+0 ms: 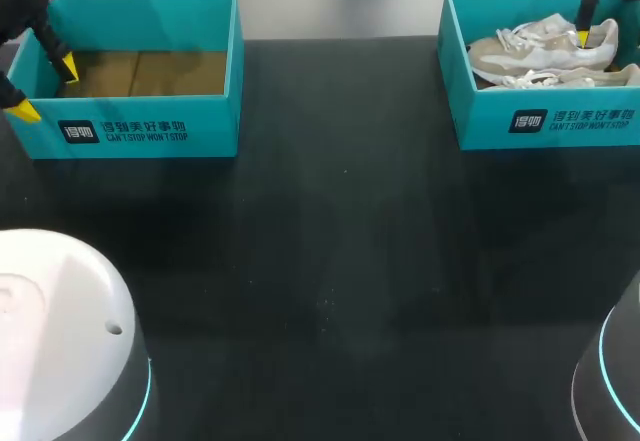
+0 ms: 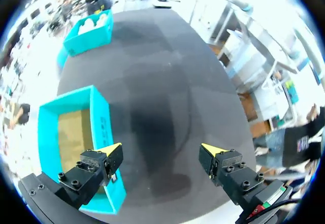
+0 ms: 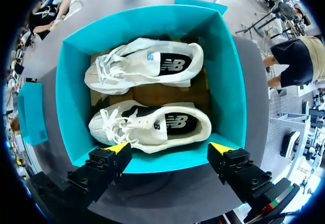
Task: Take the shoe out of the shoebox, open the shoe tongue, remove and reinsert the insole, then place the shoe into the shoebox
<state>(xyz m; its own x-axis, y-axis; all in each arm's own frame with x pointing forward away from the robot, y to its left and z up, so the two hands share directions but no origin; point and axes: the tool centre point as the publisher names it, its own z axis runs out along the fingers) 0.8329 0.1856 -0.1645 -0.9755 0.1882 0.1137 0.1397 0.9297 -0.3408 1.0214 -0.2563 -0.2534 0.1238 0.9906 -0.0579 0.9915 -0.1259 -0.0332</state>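
Two white and beige shoes lie side by side in the teal shoebox (image 1: 545,121) at the table's back right. From the right wrist, one shoe (image 3: 152,125) lies just ahead of my fingers and the second shoe (image 3: 147,64) beyond it. My right gripper (image 3: 170,148) hangs open above the shoebox wall (image 3: 231,82), touching nothing; in the head view one of its fingertips (image 1: 583,36) shows over the shoes. My left gripper (image 1: 46,89) is open and holds nothing, hovering over the left end of the empty teal box (image 1: 135,131). In its wrist view my left gripper (image 2: 162,149) has one finger above that box's wall (image 2: 101,127).
The empty box shows a bare cardboard floor (image 2: 71,135). The black tabletop (image 1: 330,261) stretches between and in front of the two boxes. Both arm bases stand at the near corners, left base (image 1: 60,341) and right base (image 1: 610,381).
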